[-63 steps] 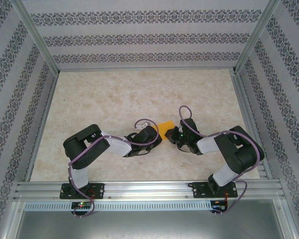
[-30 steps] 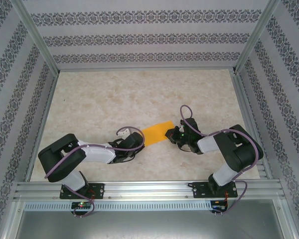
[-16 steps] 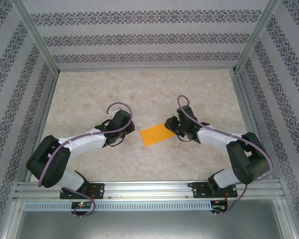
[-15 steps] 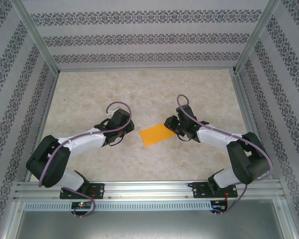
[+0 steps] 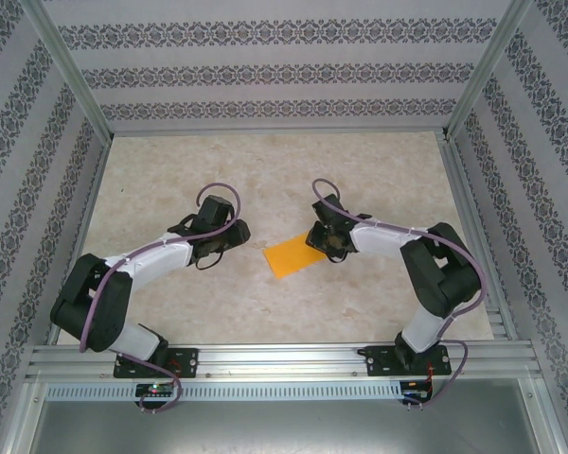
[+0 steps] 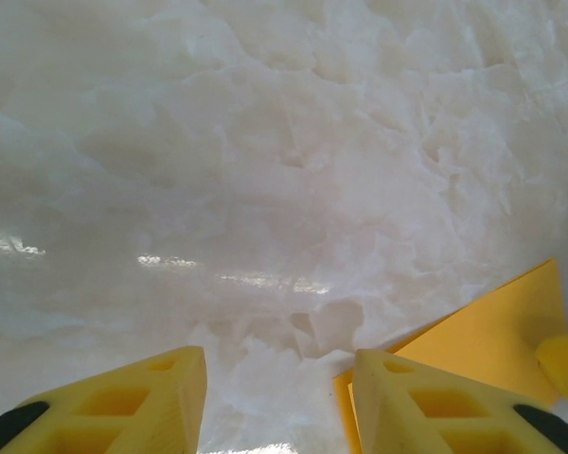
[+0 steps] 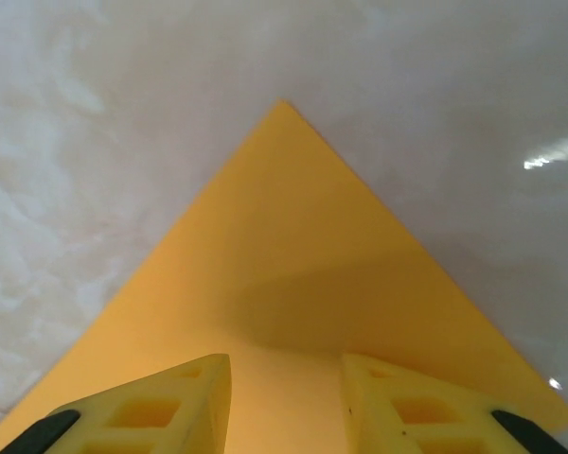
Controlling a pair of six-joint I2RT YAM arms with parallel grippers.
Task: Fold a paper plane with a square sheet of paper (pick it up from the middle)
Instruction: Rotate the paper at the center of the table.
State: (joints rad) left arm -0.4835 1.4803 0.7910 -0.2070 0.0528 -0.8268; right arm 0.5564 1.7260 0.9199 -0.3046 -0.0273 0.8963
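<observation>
We see both arms have pulled apart since before: left gripper (image 6: 275,367) empty, jaws parted (well clear now), right gripper (image 7: 284,371) parted over the released square sheet of paper (image 5: 287,257), flat on the table (image 5: 360,170).

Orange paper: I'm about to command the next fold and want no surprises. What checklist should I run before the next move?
1. Orange paper lies flat on the table: ok.
2. Left gripper open, nothing between its jaws: ok.
3. Left gripper beside the paper, not over it: ok.
4. Right gripper open, poised over the paper: ok.
5. Any existing crease straight and sharp: cannot tell.
</observation>
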